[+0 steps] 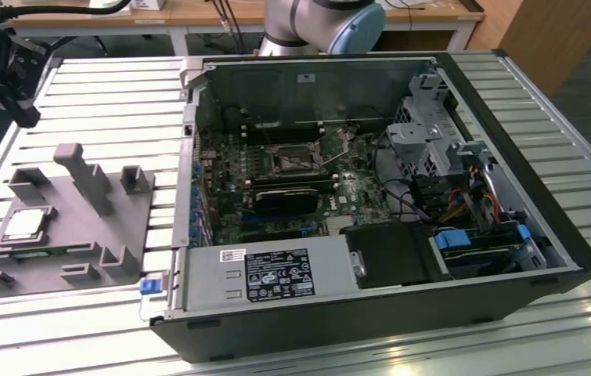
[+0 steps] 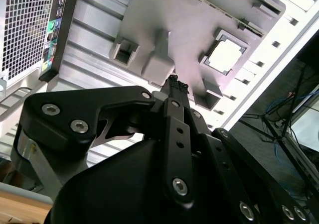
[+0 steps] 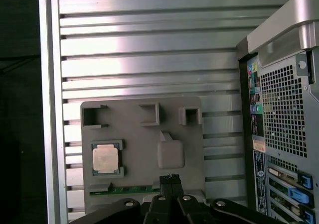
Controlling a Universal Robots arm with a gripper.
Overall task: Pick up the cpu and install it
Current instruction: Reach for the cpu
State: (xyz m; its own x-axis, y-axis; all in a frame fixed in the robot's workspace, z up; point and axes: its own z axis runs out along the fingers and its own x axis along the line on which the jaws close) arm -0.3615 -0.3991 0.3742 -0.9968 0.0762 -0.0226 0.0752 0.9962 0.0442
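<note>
The cpu (image 1: 26, 223) is a small silver square lying flat in a recess of the grey fixture (image 1: 76, 235), at the exterior view's left. In both wrist views the cpu (image 3: 105, 159) (image 2: 224, 55) is seen from above, uncovered. My black gripper (image 1: 26, 116) hangs in the air beyond the fixture's far end, well above the table. In both wrist views my gripper (image 3: 171, 177) (image 2: 174, 82) has its tips pressed together with nothing between them, off to one side of the cpu. The motherboard socket (image 1: 293, 159) sits inside the open computer case (image 1: 379, 329).
The fixture (image 3: 144, 149) has several upright posts, the tallest near its middle (image 1: 86, 176). A memory stick (image 3: 132, 188) lies along one edge of the fixture. The case's side walls stand high around the motherboard. All of this rests on a slatted aluminium table (image 1: 97, 94).
</note>
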